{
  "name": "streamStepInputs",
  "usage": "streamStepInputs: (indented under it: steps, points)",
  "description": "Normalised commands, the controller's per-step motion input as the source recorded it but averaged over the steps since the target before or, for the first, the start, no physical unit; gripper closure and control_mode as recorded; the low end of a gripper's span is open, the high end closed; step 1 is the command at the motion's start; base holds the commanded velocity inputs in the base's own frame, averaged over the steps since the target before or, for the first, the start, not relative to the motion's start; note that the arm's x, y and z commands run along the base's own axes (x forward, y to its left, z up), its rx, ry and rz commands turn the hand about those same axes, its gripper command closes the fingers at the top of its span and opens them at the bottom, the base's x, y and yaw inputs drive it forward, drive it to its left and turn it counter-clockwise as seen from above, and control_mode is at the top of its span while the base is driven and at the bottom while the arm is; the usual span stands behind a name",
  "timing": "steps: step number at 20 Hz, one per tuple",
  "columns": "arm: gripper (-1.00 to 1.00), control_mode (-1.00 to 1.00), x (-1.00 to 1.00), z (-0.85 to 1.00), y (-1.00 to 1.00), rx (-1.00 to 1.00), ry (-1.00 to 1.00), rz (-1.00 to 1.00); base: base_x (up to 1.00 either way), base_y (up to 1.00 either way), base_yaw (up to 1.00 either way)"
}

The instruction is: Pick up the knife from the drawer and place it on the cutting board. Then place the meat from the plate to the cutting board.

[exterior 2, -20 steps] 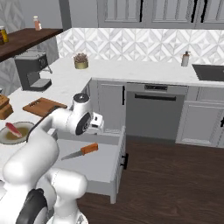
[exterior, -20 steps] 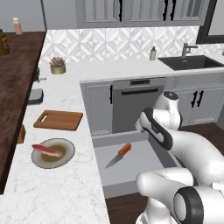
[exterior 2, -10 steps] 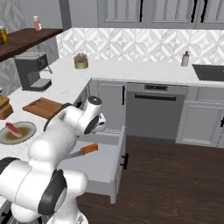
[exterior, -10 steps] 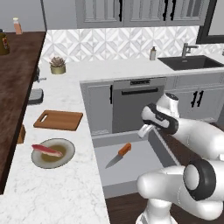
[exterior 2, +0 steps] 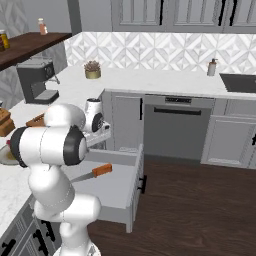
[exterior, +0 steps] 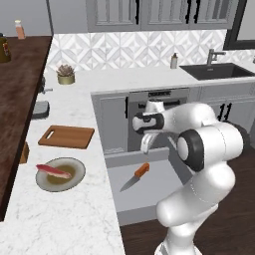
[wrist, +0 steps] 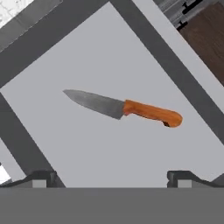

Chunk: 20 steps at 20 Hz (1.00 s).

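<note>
light: even, bright, diffuse | shadows: faint | glare: none | focus: soft, low-resolution render

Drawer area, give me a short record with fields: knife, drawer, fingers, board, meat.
knife: lying flat in the drawer, orange-brown handle, not gripped
drawer: pulled out
fingers: spread open above the knife, holding nothing
cutting board: on the counter, nothing on it
meat: on the plate, near the board

The knife (exterior 2: 94, 173) lies in the open drawer (exterior 2: 120, 187) (orange handle rightward).
</note>
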Motion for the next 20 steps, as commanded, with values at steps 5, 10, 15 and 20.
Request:
streamStepInputs:
  steps: [5,10,15,20]
  points:
    - [-1.00,-1.00,-0.03,-0.76,-0.58,0.02,-0.10,0.49,0.00,0.00,0.00]
    - [-1.00,-1.00,0.12,-0.40,-0.02,0.03,-0.02,0.67,0.00,0.00,0.00]
    - [-1.00,-1.00,0.17,-0.31,0.02,0.03,0.00,0.57,0.00,0.00,0.00]
    - [-1.00,-1.00,0.30,-0.37,0.04,0.15,0.00,0.24,0.00,0.00,0.00]
